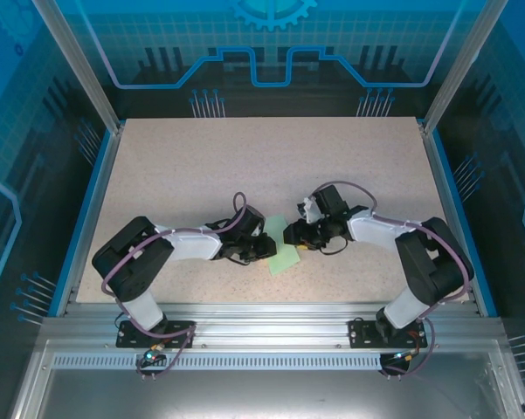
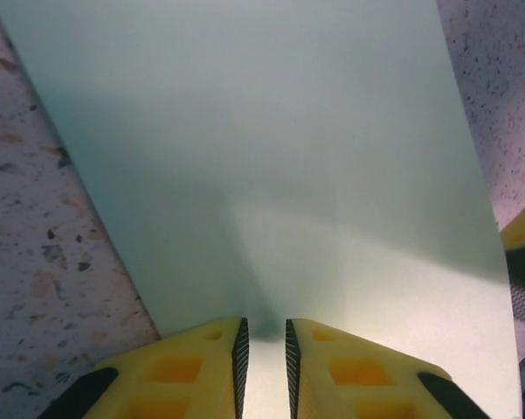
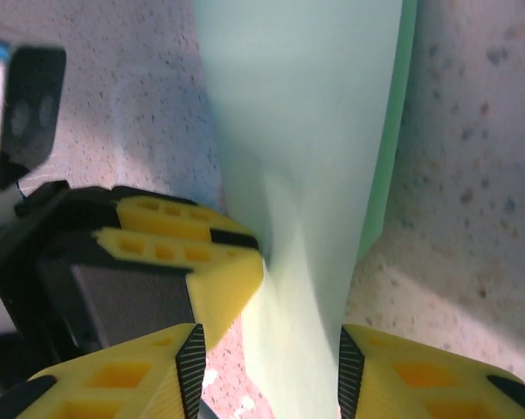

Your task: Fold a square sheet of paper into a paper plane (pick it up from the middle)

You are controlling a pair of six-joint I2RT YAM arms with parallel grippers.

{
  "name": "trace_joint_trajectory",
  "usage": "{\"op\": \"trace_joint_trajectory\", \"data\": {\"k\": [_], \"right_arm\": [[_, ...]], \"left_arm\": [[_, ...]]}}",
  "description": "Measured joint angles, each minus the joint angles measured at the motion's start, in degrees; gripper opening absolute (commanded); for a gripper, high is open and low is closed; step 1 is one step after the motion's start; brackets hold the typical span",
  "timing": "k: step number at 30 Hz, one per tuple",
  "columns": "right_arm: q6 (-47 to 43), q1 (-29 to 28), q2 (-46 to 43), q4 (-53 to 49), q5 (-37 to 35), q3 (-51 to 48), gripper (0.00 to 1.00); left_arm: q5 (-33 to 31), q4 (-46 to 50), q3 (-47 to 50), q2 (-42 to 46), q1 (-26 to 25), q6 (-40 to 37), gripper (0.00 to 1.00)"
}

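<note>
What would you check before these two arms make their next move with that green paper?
1. The pale green sheet lies on the table between both arms: ok.
2. The sheet runs between the right fingers: ok.
3. The right fingers are closed on it: not ok, they stand well apart.
4. Grip of the left fingers on the sheet: cannot tell; their narrow gap shows paper.
5. The two arms' fingers are clear of each other: cannot tell, they are very close.

Speckled beige tabletop, blue edging along its sides, aluminium rail at the near edge, translucent blue panels with printed line patterns behind, slanting metal posts.
</note>
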State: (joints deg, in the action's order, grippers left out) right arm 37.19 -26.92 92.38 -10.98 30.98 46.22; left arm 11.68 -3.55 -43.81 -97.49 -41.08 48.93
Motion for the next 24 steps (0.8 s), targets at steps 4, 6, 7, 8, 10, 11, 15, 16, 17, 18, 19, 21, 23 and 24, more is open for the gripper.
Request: {"op": "trace_joint_trajectory", "data": {"k": [4, 6, 7, 8, 10, 11, 15, 16, 17, 18, 19, 21, 23, 24], "right_arm": [[-1.9, 1.44, 3.82, -0.35, 2.34, 2.54, 0.18], [-2.4, 1.77, 5.16, -0.57, 3.37, 2.89, 0.15], [-2.58, 1.81, 5.42, -0.79, 3.76, 2.89, 0.14], [-2.75, 1.84, 5.49, -1.14, 4.04, 2.89, 0.12], [-2.75, 1.84, 5.46, -1.36, 4.26, 2.93, 0.1], [-2.69, 1.84, 5.46, -1.38, 4.31, 2.93, 0.08], [-1.68, 1.84, 5.46, -1.29, 4.7, 2.91, 0.06], [-1.46, 1.84, 5.46, -1.31, 4.83, 2.93, 0.05], [-1.25, 1.84, 5.46, -1.31, 5.07, 2.93, 0.06], [-1.14, 1.84, 5.46, -1.31, 5.18, 2.91, 0.06], [-0.98, 1.84, 5.46, -1.29, 5.38, 2.93, 0.06], [-0.63, 1.84, 5.46, -1.22, 5.55, 2.93, 0.06], [-0.33, 1.84, 5.46, -1.2, 5.68, 2.93, 0.06], [-0.28, 1.84, 5.46, -1.2, 5.75, 2.93, 0.06]], "left_arm": [[-0.04, 0.22, 0.85, 1.51, -0.09, -1.51, 0.3], [-0.24, 0.48, 1.33, 2.73, -0.35, -2.23, 0.33], [-0.37, 0.87, 1.4, 3.58, -0.7, -2.73, 0.36], [-0.87, 1.27, 1.44, 4.42, -1.18, -3.06, 0.4], [-2.54, 2.43, 1.44, 6.47, -2.93, -4.33, 0.5], [-3.61, 3.15, 1.44, 7.63, -4.28, -4.9, 0.52], [-10.14, 6.78, 0.79, 10.82, -11.15, -7.3, 0.63], [-12.15, 7.98, 0.24, 10.95, -13.09, -8.07, 0.63], [-14.08, 9.07, -0.33, 10.95, -14.82, -8.66, 0.67], [-16.0, 10.32, -1.01, 10.84, -16.48, -9.09, 0.68], [-18.03, 11.63, -1.9, 10.54, -18.08, -9.92, 0.69], [-21.84, 14.05, -4.59, 8.87, -20.74, -11.17, 0.7], [-25.27, 16.13, -8.22, 5.97, -23.21, -12.07, 0.71], [-26.67, 16.92, -9.75, 4.59, -24.02, -12.15, 0.71]]}}
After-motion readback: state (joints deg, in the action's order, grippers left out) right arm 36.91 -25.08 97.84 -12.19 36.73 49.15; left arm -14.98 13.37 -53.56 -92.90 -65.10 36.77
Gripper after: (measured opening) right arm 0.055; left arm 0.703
